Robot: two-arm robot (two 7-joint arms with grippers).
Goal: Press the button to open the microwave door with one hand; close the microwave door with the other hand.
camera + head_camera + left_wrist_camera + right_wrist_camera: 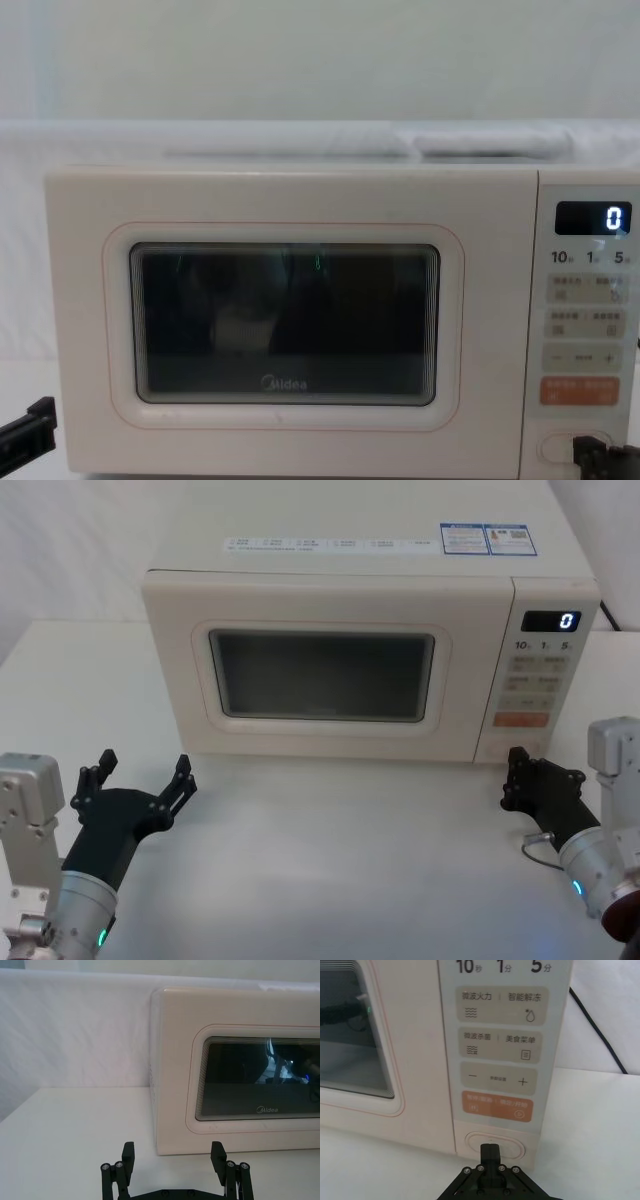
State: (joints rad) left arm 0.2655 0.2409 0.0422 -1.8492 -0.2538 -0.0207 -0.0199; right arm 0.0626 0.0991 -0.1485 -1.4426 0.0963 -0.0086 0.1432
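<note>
Head view, right gripper: the black angular right gripper [527,777] sits low just before the panel's bottom corner, fingers drawn together into one narrow tip.
Head view, left gripper: the black left gripper [142,777] on its silver-white wrist hovers over the white table [330,860], fingers spread wide, holding nothing; the large cream microwave door with dark rounded window [320,675] lies ahead of it and off to its right, shut flush.
Left wrist view: the door's hinge-side edge stands beyond the spread fingertips [128,1152], well apart.
Right wrist view: the wide cream pill-shaped button [495,1145] is straight ahead of the closed tip, just beside or touching it; I cannot tell which. The orange rectangular key [496,1109] sits just above the button.
Chest view: the button shows at the panel's foot with the right gripper in front of it.
Step in hand: pressing the button.
Doing it well: push straight in at the pill's centre, staying below the orange key; keep the left gripper outside the door's likely swing.
</note>
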